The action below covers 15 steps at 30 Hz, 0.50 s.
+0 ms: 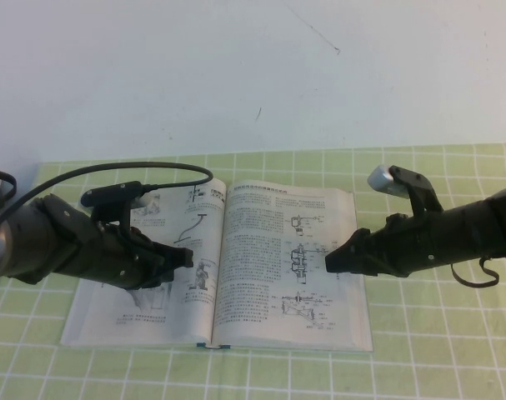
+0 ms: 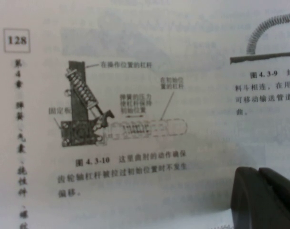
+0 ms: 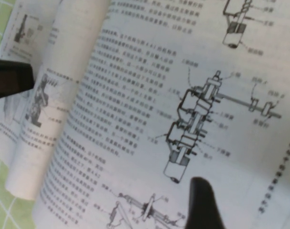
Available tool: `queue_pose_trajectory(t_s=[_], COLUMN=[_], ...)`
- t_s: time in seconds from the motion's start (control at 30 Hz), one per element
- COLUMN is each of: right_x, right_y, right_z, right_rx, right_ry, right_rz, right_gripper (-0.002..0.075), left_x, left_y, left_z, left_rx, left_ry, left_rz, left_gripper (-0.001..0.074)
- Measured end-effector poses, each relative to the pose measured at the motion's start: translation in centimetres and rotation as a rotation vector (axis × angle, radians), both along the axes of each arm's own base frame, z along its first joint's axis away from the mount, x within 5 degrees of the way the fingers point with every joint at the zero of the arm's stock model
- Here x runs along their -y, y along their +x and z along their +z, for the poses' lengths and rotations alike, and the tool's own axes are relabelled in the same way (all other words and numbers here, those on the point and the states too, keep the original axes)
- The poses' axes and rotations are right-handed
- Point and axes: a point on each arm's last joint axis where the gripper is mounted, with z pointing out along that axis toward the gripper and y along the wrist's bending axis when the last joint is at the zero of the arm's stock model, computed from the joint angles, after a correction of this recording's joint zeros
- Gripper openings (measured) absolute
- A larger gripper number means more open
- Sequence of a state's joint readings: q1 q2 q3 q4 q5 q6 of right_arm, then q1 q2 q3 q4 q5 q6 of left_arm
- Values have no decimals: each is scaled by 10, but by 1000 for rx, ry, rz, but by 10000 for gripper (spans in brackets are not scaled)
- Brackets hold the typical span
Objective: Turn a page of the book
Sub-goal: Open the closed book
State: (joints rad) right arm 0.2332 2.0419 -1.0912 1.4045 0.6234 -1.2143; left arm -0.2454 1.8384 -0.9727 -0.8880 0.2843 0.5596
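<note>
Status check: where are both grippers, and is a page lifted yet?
Left gripper over left page. Right gripper open, over right page, nothing held. Book open flat, no page lifted. Nothing in the way.

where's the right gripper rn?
In the high view the right gripper is on the robot's right, over the outer edge of the book's right-hand page. The left gripper sits opposite, over the left-hand page.
</note>
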Motion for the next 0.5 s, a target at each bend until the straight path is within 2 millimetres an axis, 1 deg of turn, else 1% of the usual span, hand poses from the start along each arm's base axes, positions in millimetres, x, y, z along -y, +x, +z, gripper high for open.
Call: queue_pose_trajectory(t_s=[0.2, 0.5], right_x=[-3, -4], right_y=[-4, -3], right_z=[-1, -4], right_rx=[-34, -51], right_ry=[27, 41], right_rz=[39, 34], right_gripper=[418, 418], left_x=[0, 0], left_y=[0, 0], left_z=[0, 0], left_rx=[0, 4], left_ry=[0, 1], left_rz=[-1, -11], left_gripper=[-4, -4])
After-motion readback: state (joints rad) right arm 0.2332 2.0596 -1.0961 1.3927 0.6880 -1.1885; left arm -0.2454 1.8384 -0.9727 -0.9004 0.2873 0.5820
